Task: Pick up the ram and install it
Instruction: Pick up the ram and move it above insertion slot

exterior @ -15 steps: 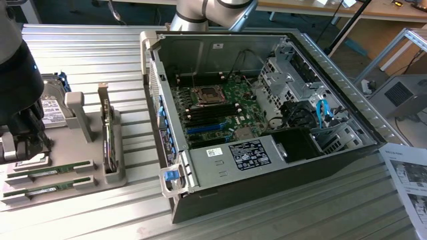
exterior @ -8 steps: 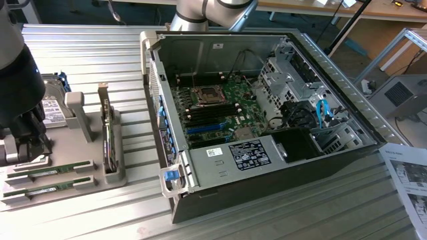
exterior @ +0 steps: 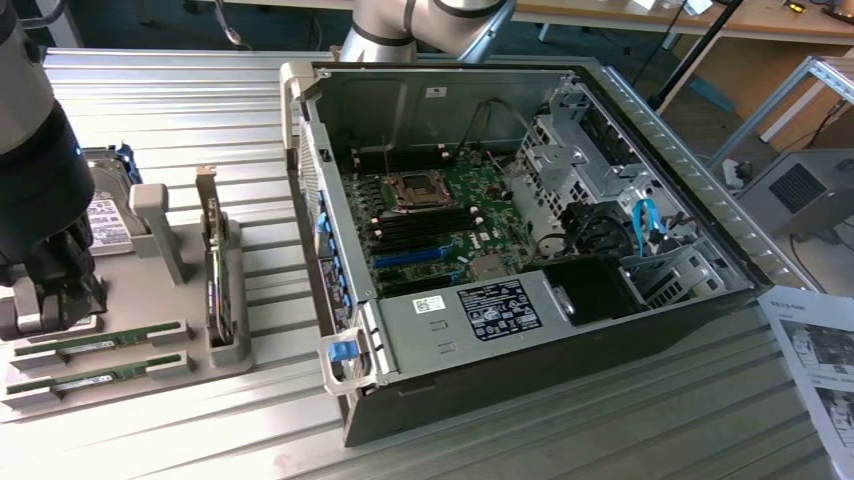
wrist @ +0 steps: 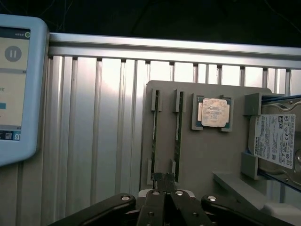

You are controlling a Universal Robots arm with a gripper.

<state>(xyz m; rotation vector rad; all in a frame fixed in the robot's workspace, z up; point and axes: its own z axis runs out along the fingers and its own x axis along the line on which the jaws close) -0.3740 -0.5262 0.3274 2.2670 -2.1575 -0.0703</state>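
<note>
Two ram sticks, thin green boards, stand on edge in slots of a grey holder tray (wrist: pixel 207 155): one ram stick (wrist: pixel 154 134) and a second (wrist: pixel 178 134) beside it. In the exterior view they lie at the lower left, one ram stick (exterior: pixel 104 341) behind the other (exterior: pixel 96 376). My gripper (wrist: pixel 164 179) hovers over the tray's near end, its fingers shut together with nothing between them, roughly between the two sticks' ends. In the exterior view the black gripper (exterior: pixel 40 318) hangs just above the tray, next to the sticks.
The open computer case (exterior: pixel 441 330) fills the middle, with the motherboard's black memory slots (exterior: pixel 424 226) beside the processor socket (exterior: pixel 415 186). The tray also holds a silver processor (wrist: pixel 214 113), a hard drive (wrist: pixel 277 141) and an upright expansion card (exterior: pixel 218 285). A tablet screen (wrist: pixel 14 89) sits nearby.
</note>
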